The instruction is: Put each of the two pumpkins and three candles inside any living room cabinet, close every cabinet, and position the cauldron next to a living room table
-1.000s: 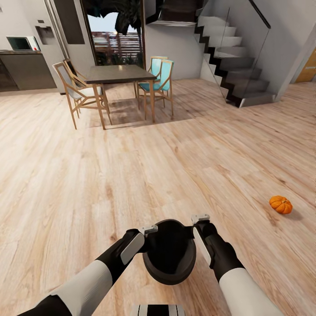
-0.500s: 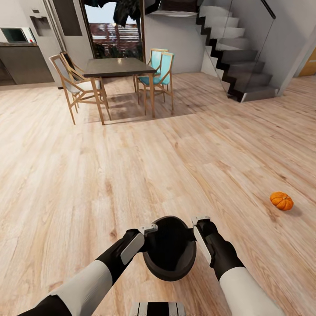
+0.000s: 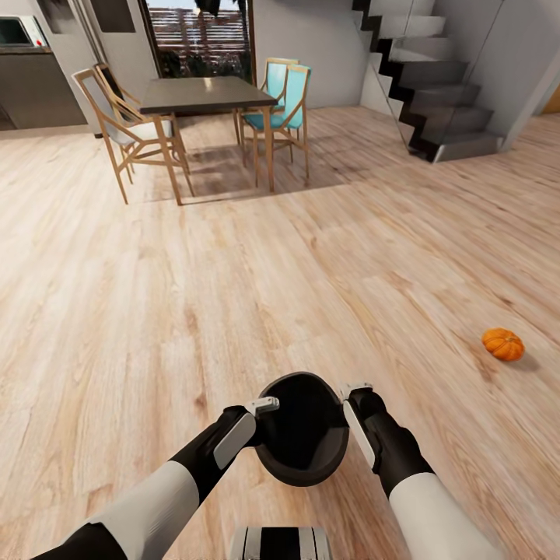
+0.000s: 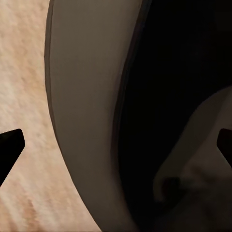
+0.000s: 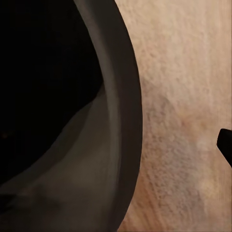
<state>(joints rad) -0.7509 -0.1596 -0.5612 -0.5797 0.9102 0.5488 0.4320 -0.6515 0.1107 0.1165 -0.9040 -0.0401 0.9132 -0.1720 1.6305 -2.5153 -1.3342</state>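
Note:
The black cauldron (image 3: 302, 435) sits between my two forearms, low over the wood floor, its mouth tipped forward. My left gripper (image 3: 268, 408) is at its left rim. In the left wrist view the fingertips (image 4: 10, 145) stand wide apart with the cauldron wall (image 4: 87, 121) between them, so it is open. My right gripper (image 3: 351, 393) is at the right rim, with the rim (image 5: 123, 121) close up and one fingertip (image 5: 226, 145) far outside it, also open. One orange pumpkin (image 3: 502, 344) lies on the floor to the right. Candles and cabinet are out of view.
A dark-topped table (image 3: 204, 95) stands ahead at the left with wooden chairs (image 3: 117, 132) and teal chairs (image 3: 286, 109) around it. A staircase (image 3: 443, 101) rises at the back right. A grey kitchen counter (image 3: 35, 93) is at the far left. Open wood floor lies between.
The whole view has advanced toward the table and tipped down. Both arms keep their pose. The cauldron has shifted slightly forward between the grippers.

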